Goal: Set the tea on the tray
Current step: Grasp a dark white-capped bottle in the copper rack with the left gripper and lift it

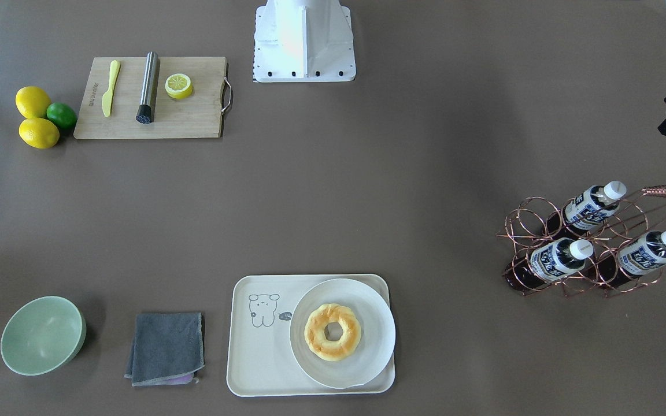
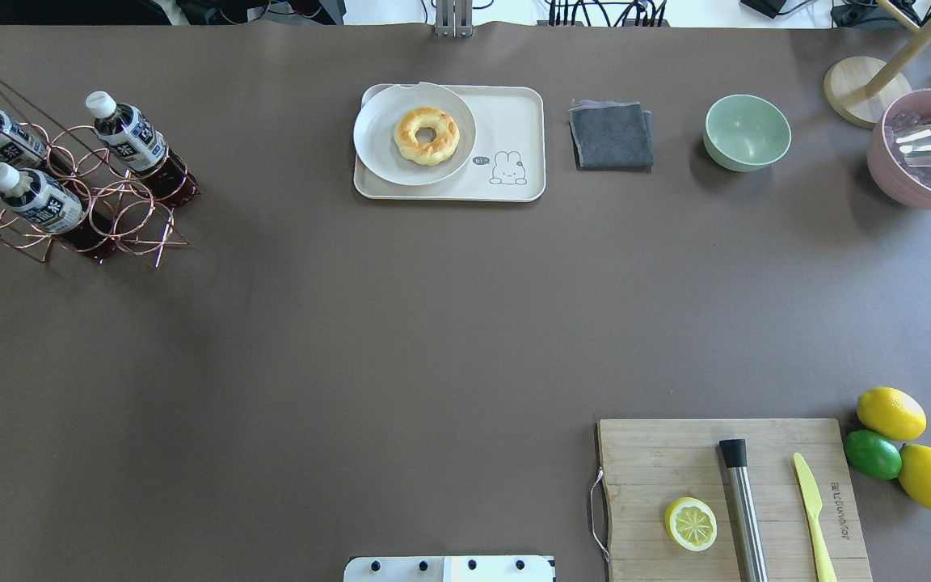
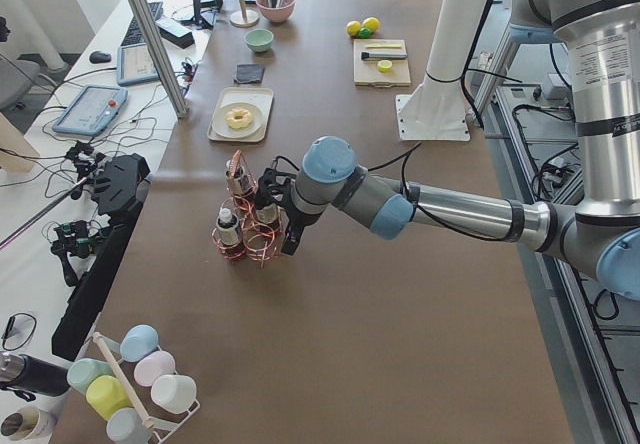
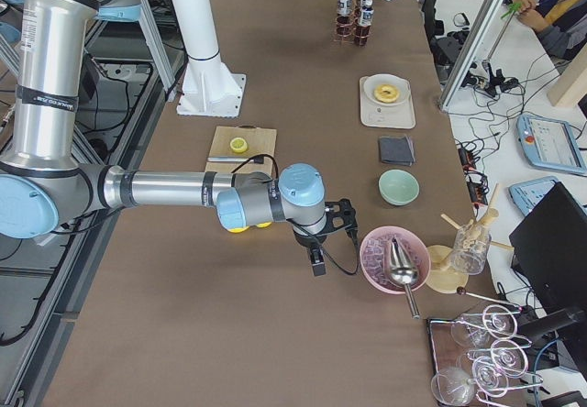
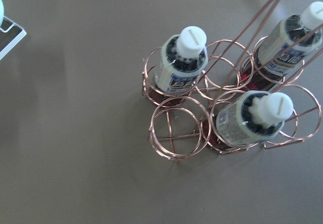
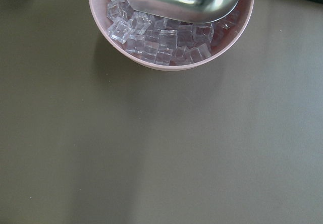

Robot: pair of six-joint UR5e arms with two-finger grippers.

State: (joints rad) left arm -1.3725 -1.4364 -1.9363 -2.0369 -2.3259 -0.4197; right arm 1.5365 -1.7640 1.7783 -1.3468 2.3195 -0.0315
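Observation:
Three tea bottles stand upright in a copper wire rack at the robot's far left. The left wrist view looks down on them. The cream tray with the rabbit drawing lies at the far middle edge. It carries a white plate with a doughnut. My left gripper hangs just beside the rack on the robot's side, and I cannot tell whether it is open. My right gripper hovers near a pink bowl of ice, state unclear.
A grey cloth and a green bowl lie beside the tray. A wooden cutting board holds a knife, a steel tube and a lemon half, with lemons and a lime beside it. The pink ice bowl holds a metal scoop.

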